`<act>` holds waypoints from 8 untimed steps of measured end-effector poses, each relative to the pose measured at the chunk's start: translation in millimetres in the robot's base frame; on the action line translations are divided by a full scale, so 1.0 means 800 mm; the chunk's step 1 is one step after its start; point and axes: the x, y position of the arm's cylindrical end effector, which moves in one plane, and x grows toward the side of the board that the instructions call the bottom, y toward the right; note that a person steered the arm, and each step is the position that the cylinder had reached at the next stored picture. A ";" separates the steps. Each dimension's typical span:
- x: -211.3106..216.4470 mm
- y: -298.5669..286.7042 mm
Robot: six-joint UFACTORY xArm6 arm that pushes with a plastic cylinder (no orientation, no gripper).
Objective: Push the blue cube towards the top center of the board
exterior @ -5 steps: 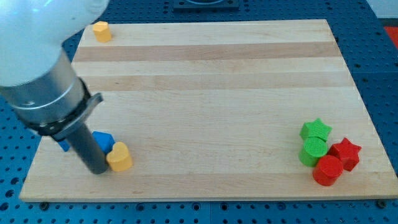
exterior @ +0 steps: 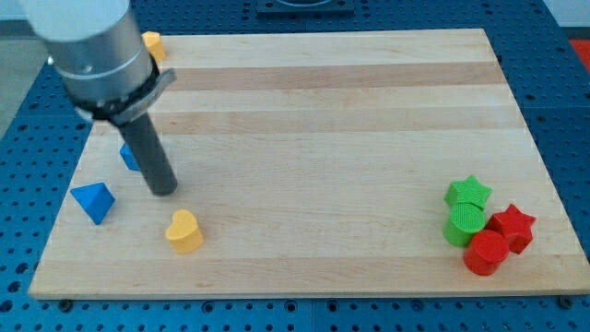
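Board (exterior: pixel 313 138) of pale wood fills nearly the whole view, and most of its surface is bare. Next in size is my rod; my tip (exterior: pixel 163 192) touches the board on the left side, a little nearer than the middle. I have no pincer at all, so nothing can be open or closed, only the tip pushes. At the near right corner lies a tight group: a green star (exterior: pixel 469 191), a green cylinder (exterior: pixel 464 222), a red star (exterior: pixel 513 227) and a red cylinder (exterior: pixel 485 252). On the left, a blue triangular block (exterior: pixel 93 200) is near the edge, well apart from my tip, and a yellow heart (exterior: pixel 183 231) lies just nearer than the tip. A small yellow block (exterior: pixel 153 42) sits at the far left corner. The blue cube (exterior: pixel 130 157) is mostly hidden behind my rod, just left of it. I judge the task is only beginning: the cube remains far from the top centre, and I must push it to the right and away.
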 end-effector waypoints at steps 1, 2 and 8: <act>0.053 -0.031; 0.050 -0.133; -0.108 -0.049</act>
